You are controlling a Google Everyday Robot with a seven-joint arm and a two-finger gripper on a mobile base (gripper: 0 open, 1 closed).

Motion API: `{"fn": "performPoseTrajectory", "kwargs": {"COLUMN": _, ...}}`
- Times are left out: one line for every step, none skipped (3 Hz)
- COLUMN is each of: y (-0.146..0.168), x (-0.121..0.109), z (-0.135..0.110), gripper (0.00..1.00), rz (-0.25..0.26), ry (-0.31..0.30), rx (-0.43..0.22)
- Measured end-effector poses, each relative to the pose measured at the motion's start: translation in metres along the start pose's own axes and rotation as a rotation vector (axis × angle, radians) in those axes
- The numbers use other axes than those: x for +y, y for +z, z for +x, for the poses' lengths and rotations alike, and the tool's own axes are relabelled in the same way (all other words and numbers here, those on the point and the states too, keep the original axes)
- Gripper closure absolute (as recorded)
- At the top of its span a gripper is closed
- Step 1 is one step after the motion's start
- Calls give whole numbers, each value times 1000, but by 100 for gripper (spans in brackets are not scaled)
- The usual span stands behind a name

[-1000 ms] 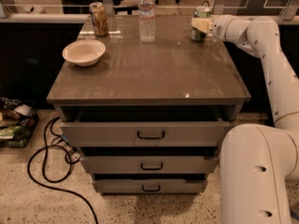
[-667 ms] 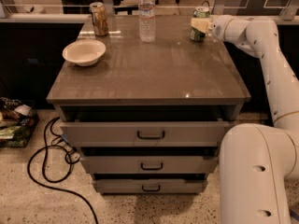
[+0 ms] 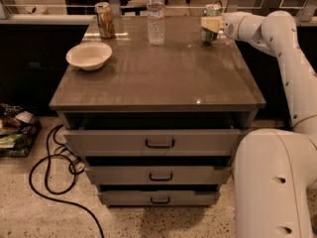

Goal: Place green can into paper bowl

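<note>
The green can [image 3: 210, 32] with a silver top stands at the far right of the tabletop. My gripper [image 3: 211, 24] reaches in from the right, and its pale fingers [image 3: 211, 23] sit around the can's middle. The can's base is at or just above the surface; I cannot tell which. The cream-white paper bowl [image 3: 89, 55] sits empty near the table's left edge, far from the can.
A gold-brown can [image 3: 104, 20] stands at the far left and a clear water bottle [image 3: 155, 15] at the far middle. The table [image 3: 163, 78] is a drawer cabinet with three slightly open drawers. A black cable [image 3: 52, 172] lies on the floor at left. My white arm is at right.
</note>
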State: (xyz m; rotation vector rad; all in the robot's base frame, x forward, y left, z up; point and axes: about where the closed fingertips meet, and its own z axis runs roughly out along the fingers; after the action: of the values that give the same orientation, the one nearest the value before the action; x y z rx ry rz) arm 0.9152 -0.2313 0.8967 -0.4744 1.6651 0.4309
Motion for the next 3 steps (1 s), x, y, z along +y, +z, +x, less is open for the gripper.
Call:
{"fn": "performPoseTrajectory", "kwargs": {"y": -30, "x": 20, "z": -30, "gripper": 100, "rz": -5, "ry": -81, "rx": 33}}
{"fn": "performPoseTrajectory", "kwargs": {"y": -59, "x": 43, "z": -52, "gripper": 100, "rz": 0, "ry": -119, "rx": 11}}
{"fn": "performPoseTrajectory", "kwargs": {"y": -79, "x": 79, "z": -53, "gripper": 100, "rz": -28, "ry": -131, "rx": -14}}
